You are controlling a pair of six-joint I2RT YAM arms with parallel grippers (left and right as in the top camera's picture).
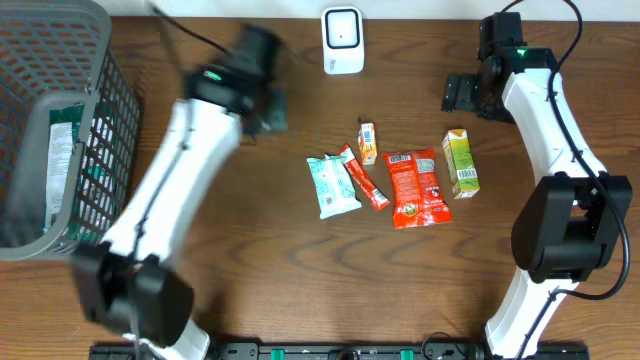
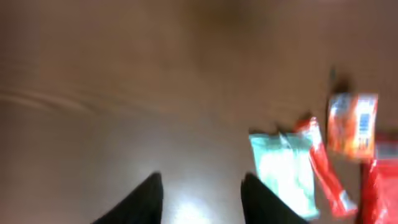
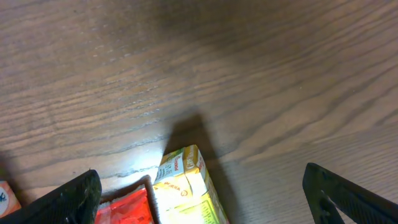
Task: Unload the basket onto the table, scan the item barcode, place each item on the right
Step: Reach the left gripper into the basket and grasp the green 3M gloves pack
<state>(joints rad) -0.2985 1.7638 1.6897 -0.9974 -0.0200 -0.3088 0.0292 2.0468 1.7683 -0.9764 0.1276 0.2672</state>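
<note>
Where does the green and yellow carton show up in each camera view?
Overhead: carton at the right end of the item row.
Left wrist: not in it.
Right wrist: carton at bottom centre.
Shared landmark: the red packet, beside the carton in overhead and right wrist, at left wrist's right edge.

left arm (image 1: 190,160): stretched from near-edge base toward far centre, blurred | left gripper (image 2: 199,200): aimed down, fingers (image 2: 142,200) parted, nothing between | right arm (image 1: 548,120): elbow bent, forearm reaching to far right | right gripper (image 1: 463,95): aimed down, jaws spread wide, holding nothing
</note>
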